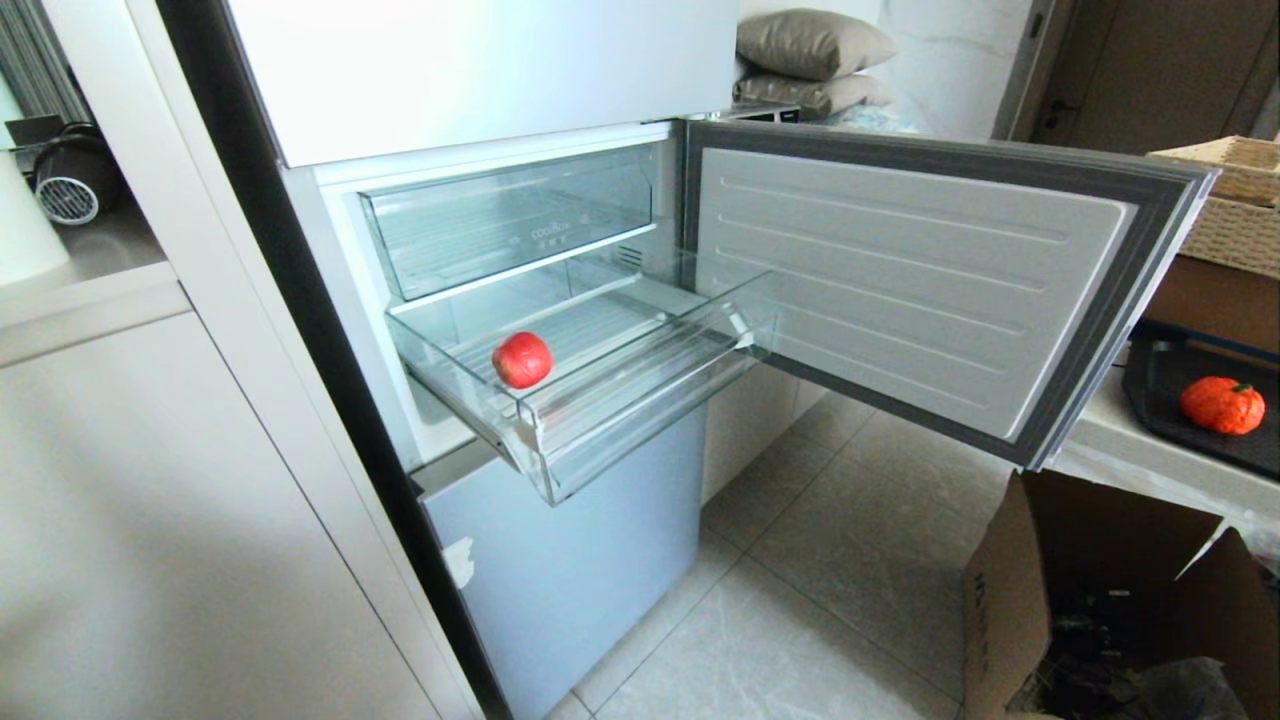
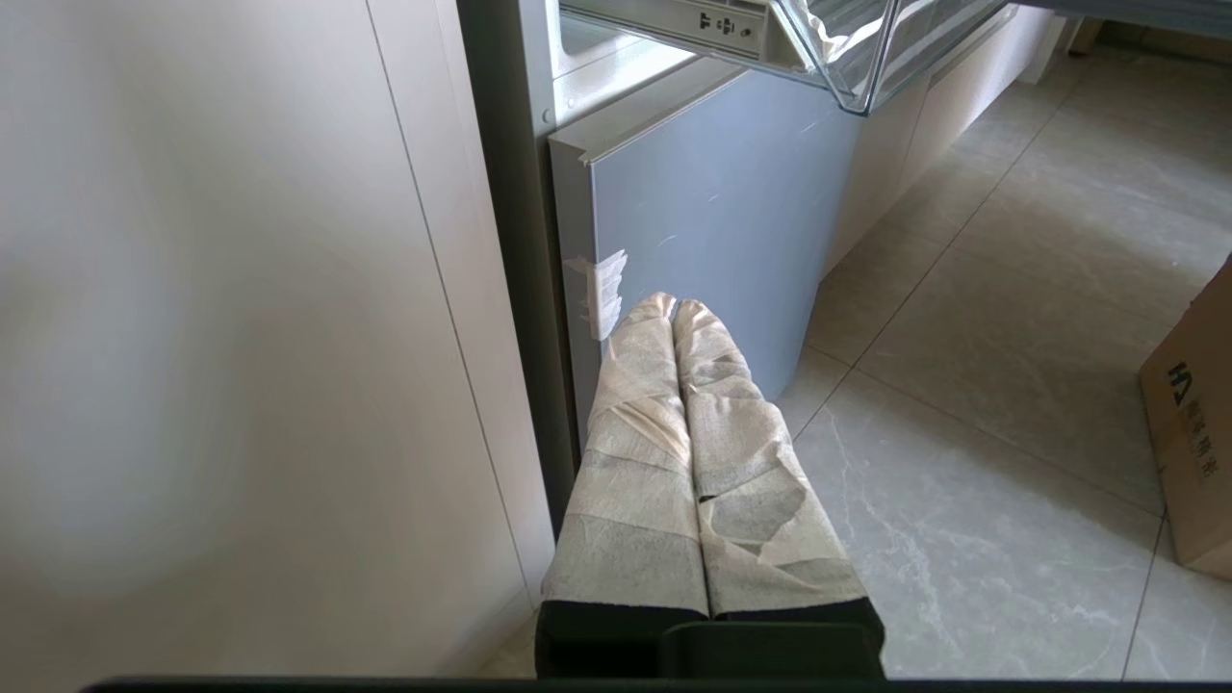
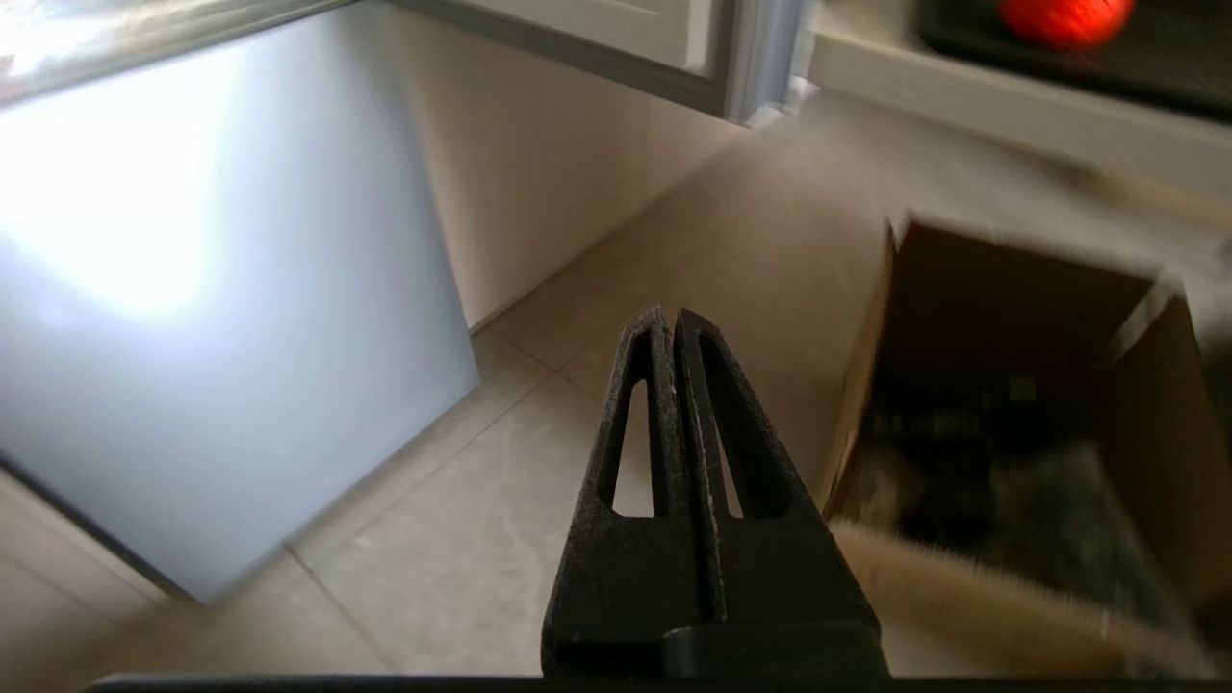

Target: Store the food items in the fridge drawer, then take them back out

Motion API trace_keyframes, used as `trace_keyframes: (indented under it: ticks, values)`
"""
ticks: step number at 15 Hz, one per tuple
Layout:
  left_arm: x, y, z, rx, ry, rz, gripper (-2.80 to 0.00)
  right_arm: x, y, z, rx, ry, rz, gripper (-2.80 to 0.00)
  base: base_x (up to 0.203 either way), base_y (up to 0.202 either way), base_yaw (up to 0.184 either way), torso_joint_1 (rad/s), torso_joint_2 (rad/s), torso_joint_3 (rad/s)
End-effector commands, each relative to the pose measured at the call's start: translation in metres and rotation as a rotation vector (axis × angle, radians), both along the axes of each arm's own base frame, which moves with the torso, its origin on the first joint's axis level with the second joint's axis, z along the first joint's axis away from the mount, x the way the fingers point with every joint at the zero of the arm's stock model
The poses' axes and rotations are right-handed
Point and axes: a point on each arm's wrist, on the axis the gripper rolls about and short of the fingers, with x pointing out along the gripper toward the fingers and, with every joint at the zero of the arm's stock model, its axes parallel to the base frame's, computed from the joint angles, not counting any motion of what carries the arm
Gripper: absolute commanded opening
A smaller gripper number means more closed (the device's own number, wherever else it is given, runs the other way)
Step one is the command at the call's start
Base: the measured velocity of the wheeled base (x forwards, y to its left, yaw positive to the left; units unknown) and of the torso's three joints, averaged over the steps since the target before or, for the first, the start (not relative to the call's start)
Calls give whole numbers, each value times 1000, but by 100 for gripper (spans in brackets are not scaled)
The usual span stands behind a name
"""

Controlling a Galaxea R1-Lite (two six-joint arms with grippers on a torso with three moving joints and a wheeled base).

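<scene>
Head view only: round red food piece (image 1: 522, 359) lying in the pulled-out shallow clear plastic fridge drawer (image 1: 640, 400), neither arm visible. Orange-red lumpy food piece (image 1: 1222, 405) on a dark tray (image 1: 1160, 385), well apart from both grippers. Right wrist view: black right gripper (image 3: 674, 322) clenched, empty, over floor tiles; open cardboard box (image 3: 1011, 433) just beside it. Left wrist view: tape-wrapped left gripper (image 2: 676, 310) clenched, empty, near the grey lower fridge door (image 2: 712, 212), below the drawer.

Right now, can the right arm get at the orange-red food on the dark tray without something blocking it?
Probably yes. The orange-red piece lies uncovered on the dark tray, beyond the open fridge door. The right gripper, jaws shut, hangs low above the floor, so it must rise and open.
</scene>
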Motion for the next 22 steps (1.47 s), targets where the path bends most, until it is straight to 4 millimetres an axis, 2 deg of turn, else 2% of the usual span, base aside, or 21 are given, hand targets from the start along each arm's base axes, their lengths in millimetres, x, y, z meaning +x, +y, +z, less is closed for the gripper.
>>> trace_keyframes:
  ticks: [1,3,5,8,11,12,17,22]
  values:
    - [0,0,0,0,1,0,-280,34,-3,29,99,174,-118,-280,0,0,0,0,0,0]
    - [0,0,0,0,1,0,-280,64,-14,39,167,307,-251,-280,0,0,0,0,0,0]
    - [0,0,0,0,1,0,-280,96,-33,47,237,407,-325,-280,0,0,0,0,0,0]
    - [0,0,0,0,1,0,-280,137,-65,53,299,452,-348,-280,0,0,0,0,0,0]
    - [0,0,0,0,1,0,-280,177,-101,48,315,460,-386,-280,0,0,0,0,0,0]
    - [0,0,0,0,1,0,-280,189,-114,46,311,464,-401,0,0,0,0,0,0,0]
    - [0,0,0,0,1,0,-280,243,-182,45,264,442,-459,0,0,0,0,0,0,0]
    - [0,0,0,0,1,0,-280,285,-223,39,91,320,-449,0,0,0,0,0,0,0]
